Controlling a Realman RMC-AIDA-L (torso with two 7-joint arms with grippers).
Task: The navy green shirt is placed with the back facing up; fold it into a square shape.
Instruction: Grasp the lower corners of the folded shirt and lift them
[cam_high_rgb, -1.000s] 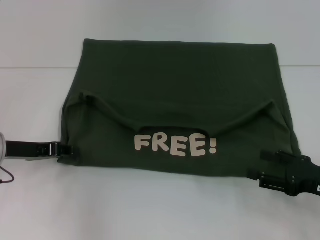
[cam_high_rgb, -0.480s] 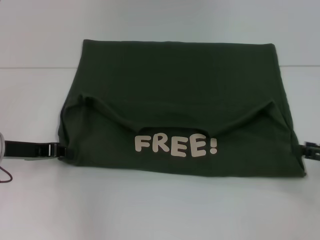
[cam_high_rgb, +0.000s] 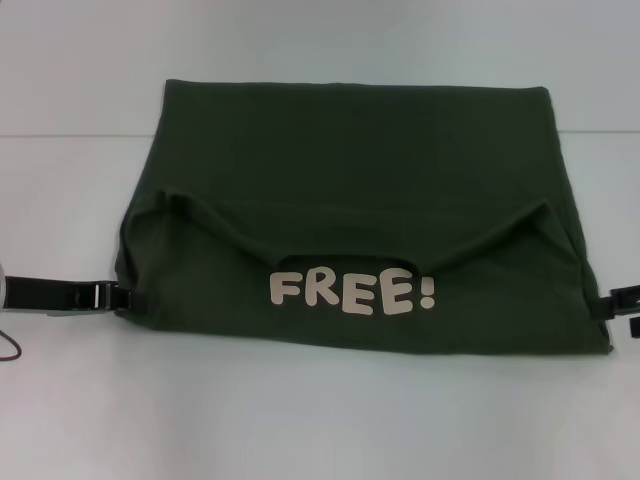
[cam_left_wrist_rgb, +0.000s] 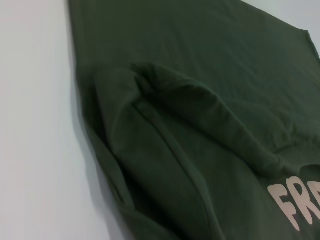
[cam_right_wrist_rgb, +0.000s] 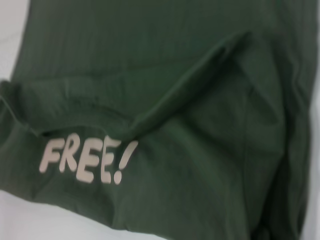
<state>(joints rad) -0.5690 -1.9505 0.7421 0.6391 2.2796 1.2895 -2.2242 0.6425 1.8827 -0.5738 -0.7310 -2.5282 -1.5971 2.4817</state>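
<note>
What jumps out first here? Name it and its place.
The navy green shirt fills the middle of the white table, partly folded, with pale "FREE!" lettering near its front edge. The left gripper sits at the shirt's left front corner; the right gripper pokes in at the right front corner.

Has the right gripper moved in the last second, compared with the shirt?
Yes. The right gripper has pulled outward to the robot's right, away from the shirt; only its tip now shows beside the shirt's near right corner.
</note>
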